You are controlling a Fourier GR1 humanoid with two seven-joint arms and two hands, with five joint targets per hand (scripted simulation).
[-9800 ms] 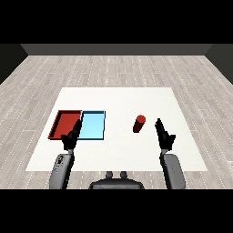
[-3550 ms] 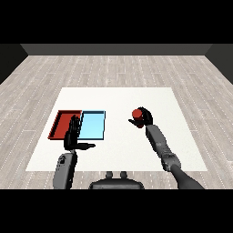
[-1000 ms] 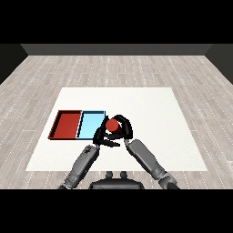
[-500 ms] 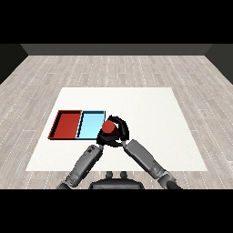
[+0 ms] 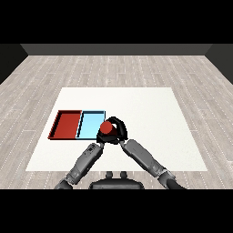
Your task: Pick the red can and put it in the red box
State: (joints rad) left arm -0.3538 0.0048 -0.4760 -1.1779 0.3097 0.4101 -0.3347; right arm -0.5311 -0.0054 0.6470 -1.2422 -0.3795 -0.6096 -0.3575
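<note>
Beside the light blue tray (image 5: 89, 124), red can (image 5: 108, 128) upright

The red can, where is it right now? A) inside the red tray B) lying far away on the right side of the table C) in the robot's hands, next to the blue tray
C: the red can sits between the right hand and the left hand, just at the light blue tray's right edge, with the red tray holding nothing.
</note>
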